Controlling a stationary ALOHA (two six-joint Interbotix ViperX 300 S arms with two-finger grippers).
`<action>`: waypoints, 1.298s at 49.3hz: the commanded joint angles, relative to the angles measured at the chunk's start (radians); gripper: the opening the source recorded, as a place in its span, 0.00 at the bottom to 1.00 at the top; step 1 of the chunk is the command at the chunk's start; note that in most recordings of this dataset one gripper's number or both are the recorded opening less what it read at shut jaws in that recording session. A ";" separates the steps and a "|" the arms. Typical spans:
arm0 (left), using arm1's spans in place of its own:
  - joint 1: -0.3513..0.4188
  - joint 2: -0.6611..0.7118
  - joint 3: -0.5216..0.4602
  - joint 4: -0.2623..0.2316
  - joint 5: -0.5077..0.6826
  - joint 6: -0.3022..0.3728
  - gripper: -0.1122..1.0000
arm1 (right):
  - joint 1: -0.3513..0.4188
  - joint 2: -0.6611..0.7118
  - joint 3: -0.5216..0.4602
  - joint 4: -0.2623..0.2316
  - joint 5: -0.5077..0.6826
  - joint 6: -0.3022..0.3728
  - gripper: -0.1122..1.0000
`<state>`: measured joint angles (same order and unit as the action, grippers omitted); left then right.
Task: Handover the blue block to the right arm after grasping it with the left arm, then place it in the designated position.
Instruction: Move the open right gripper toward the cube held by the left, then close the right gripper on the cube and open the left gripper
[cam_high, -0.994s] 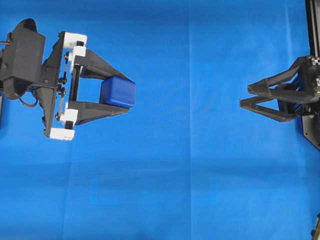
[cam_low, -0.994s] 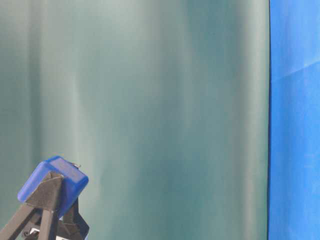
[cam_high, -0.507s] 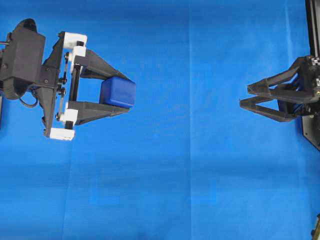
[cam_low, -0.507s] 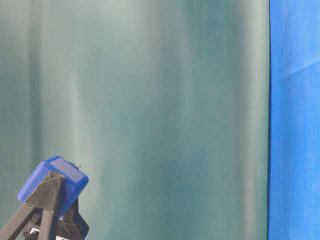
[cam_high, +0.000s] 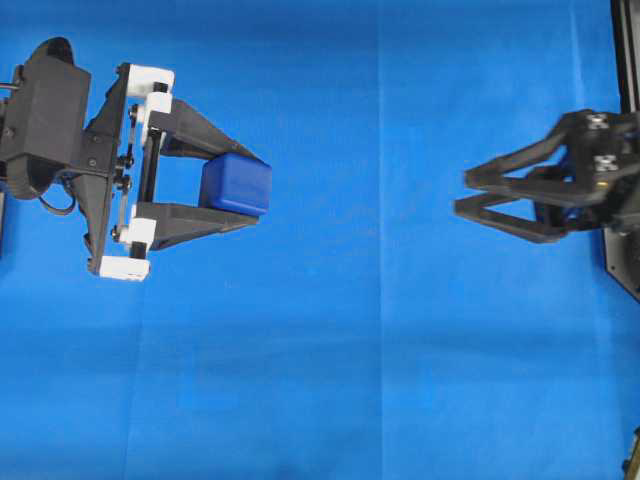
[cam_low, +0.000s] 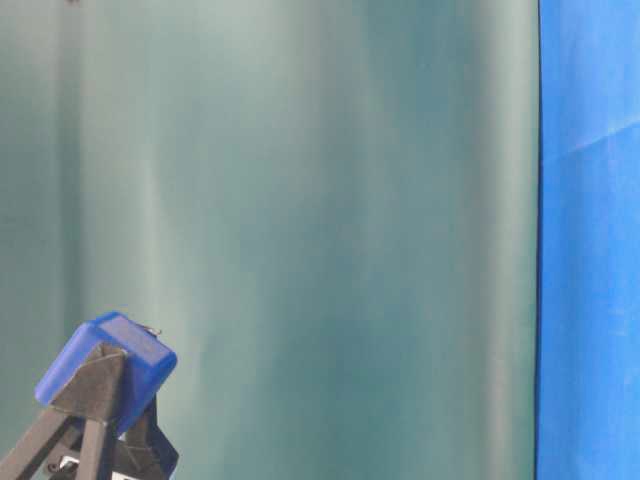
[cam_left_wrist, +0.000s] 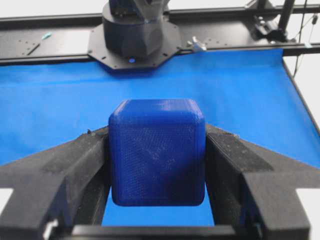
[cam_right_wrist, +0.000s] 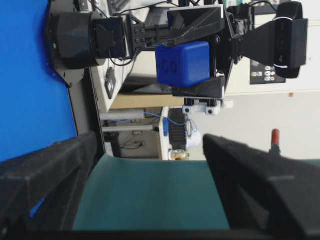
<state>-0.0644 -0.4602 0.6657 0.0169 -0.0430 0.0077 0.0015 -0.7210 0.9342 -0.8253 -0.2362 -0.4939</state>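
The blue block is pinched between the two black fingers of my left gripper, which is shut on it and holds it above the blue cloth at the left. The same block fills the left wrist view and shows in the table-level view as the block atop the left fingers. My right gripper hangs open at the right, rolled on its side, tips pointing left toward the block, well apart from it. In the right wrist view the block sits far ahead between my wide fingers.
A blue cloth covers the table. A teal backdrop fills the table-level view. The right arm's black base and frame stand at the right edge. Black mounting plates lie beyond the cloth's far edge.
My right gripper has shifted left toward the block in the overhead view. The left gripper and block have stayed still.
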 joint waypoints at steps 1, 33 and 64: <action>0.003 -0.034 -0.012 0.000 -0.006 0.000 0.51 | 0.000 0.046 -0.066 -0.002 -0.009 0.003 0.95; 0.002 -0.032 -0.012 -0.002 -0.006 -0.028 0.51 | -0.002 0.411 -0.403 -0.009 -0.038 -0.094 0.93; 0.003 -0.032 -0.008 -0.002 -0.006 -0.028 0.51 | -0.014 0.627 -0.641 -0.009 0.009 -0.098 0.93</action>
<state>-0.0644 -0.4617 0.6657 0.0153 -0.0430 -0.0199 -0.0107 -0.0859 0.3313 -0.8345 -0.2301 -0.5937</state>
